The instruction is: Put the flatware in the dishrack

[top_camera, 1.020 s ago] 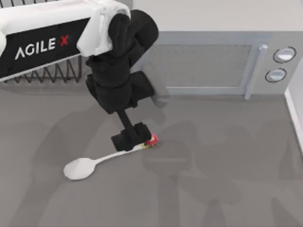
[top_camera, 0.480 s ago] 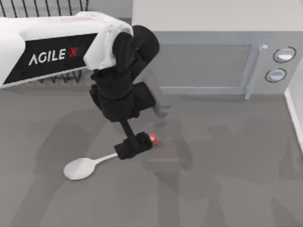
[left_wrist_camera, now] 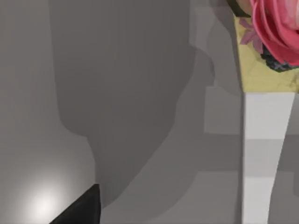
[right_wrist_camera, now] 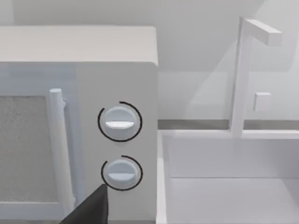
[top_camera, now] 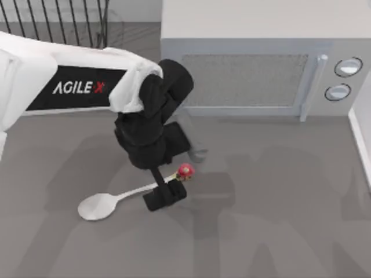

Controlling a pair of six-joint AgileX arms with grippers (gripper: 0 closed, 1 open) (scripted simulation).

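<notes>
"AGILE X" lettering, white with red X, on left arm (top_camera: pixel 75 87) black panel.

Grey table (top_camera: pixel 278 231): microwave (top_camera: pixel 261 58) upper right, dishrack (top_camera: pixel 58 23) upper left, spoon (top_camera: pixel 107 202) lower left of centre.

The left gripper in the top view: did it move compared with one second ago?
Yes. The left gripper has slid toward the table's near edge, away from the microwave, and now sits across the spoon handle.

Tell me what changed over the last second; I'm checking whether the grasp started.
The left gripper slid along the spoon handle, away from the pink rose toward the near edge of the table, uncovering the rose. The spoon stayed flat in place; microwave and dishrack unchanged.
</notes>
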